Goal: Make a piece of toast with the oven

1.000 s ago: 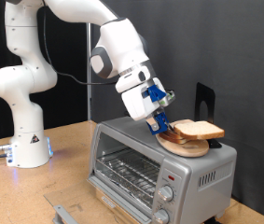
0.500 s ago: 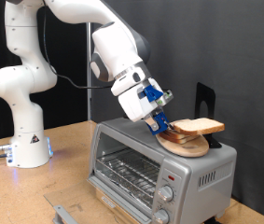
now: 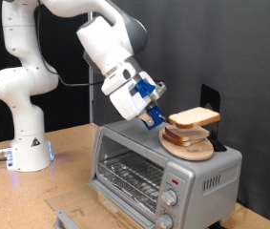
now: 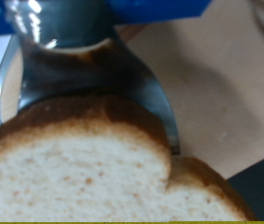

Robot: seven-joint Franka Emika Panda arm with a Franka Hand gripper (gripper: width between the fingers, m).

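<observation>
My gripper (image 3: 161, 118) is shut on a metal spatula under the piece of toast (image 3: 195, 117), a pale slice with a brown crust. It holds the slice roughly level, a little above the round light-wood board (image 3: 188, 147). The board lies on top of the silver toaster oven (image 3: 135, 153), towards the exterior view's right. In the wrist view the toast (image 4: 85, 177) fills the lower part, with the spatula reaching under its crust. The oven's door hangs open and its wire rack (image 3: 127, 174) shows inside.
The oven's two round knobs (image 3: 172, 199) are at its front right. The white robot base (image 3: 25, 143) stands on the wooden table (image 3: 20, 196) at the exterior view's left. A black upright object (image 3: 209, 98) stands behind the board. A black curtain forms the backdrop.
The gripper has risen and swung towards the exterior view's left. The toast has come up off the board with it and now hangs clear above it.
</observation>
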